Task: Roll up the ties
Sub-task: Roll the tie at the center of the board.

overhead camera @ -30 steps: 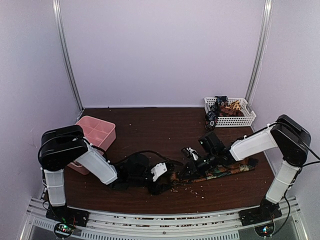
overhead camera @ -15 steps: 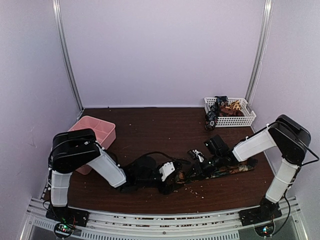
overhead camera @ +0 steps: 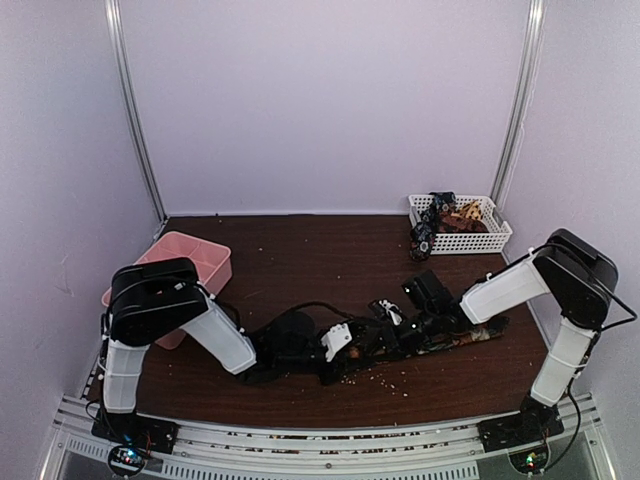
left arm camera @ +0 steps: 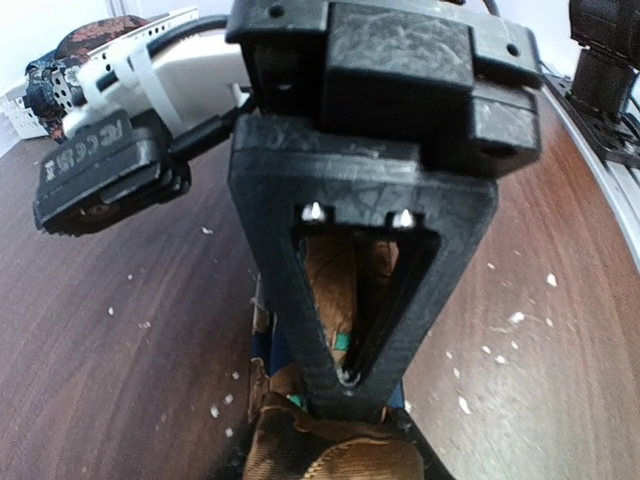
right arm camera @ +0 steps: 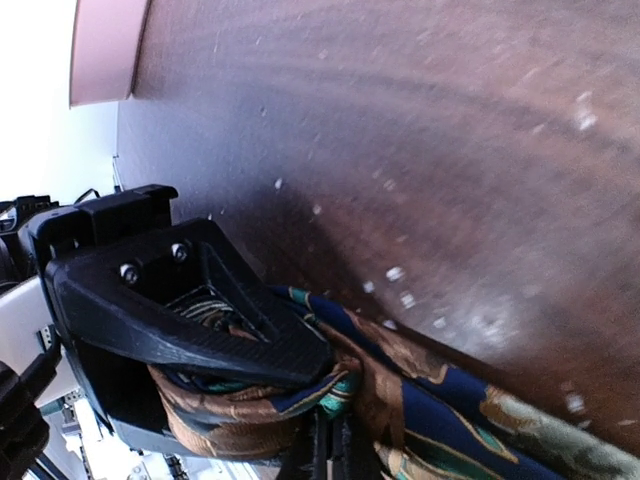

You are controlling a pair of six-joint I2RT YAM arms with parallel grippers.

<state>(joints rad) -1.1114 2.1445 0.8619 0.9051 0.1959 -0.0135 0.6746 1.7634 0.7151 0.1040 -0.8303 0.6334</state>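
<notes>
Handling: the roll probably goes best with the free length kept taut and flat while the bunched end is turned over itself, edges aligned. Right fingers (overhead camera: 390,322) closed on the necktie (overhead camera: 455,335); left fingers (overhead camera: 355,345) at its bunched end, partly open. Necktie: navy, brown and teal pattern, soft, lying on the bench (overhead camera: 300,260) in front of the white basket (overhead camera: 497,240), well apart from it.
</notes>
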